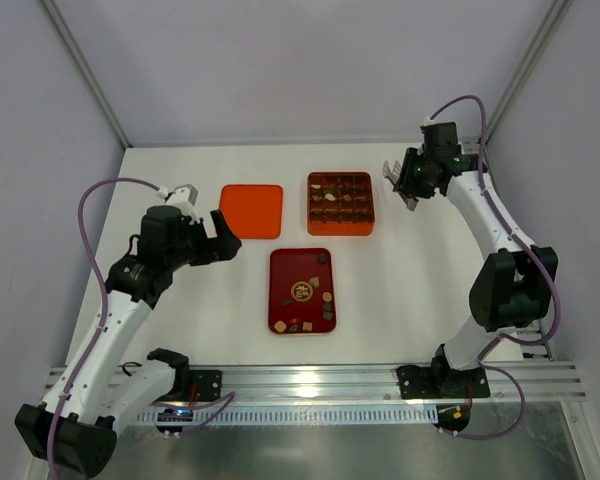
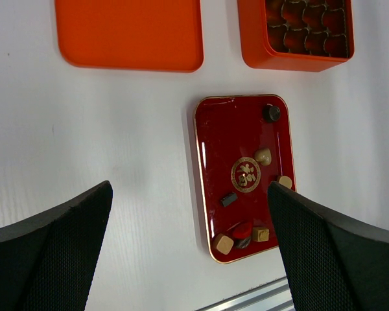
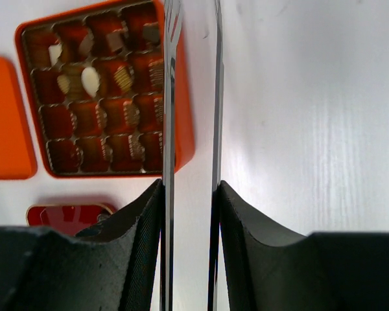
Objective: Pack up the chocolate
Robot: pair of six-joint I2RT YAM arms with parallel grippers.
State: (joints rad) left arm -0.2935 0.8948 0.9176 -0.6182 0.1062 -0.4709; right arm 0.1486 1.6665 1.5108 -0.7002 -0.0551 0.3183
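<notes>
Several chocolate pieces (image 1: 325, 297) lie loose on the dark red tray (image 1: 280, 270). The left wrist view shows a dark round piece (image 2: 271, 113), a cream one (image 2: 263, 155) and a tan square (image 2: 223, 243). The orange grid box (image 1: 372, 205) holds a few more, among them a cream oval (image 3: 89, 81). My left gripper (image 1: 225, 238) hangs open and empty left of the tray (image 2: 211, 162). My right gripper (image 1: 405, 178) hovers right of the box and is shut on metal tongs (image 3: 170, 97). The tongs' blades stand slightly apart with nothing between them.
The orange lid (image 1: 251, 210) lies flat left of the box (image 3: 181, 139). White walls close the back and sides. A metal rail (image 1: 310, 378) runs along the near edge, carrying both arm bases.
</notes>
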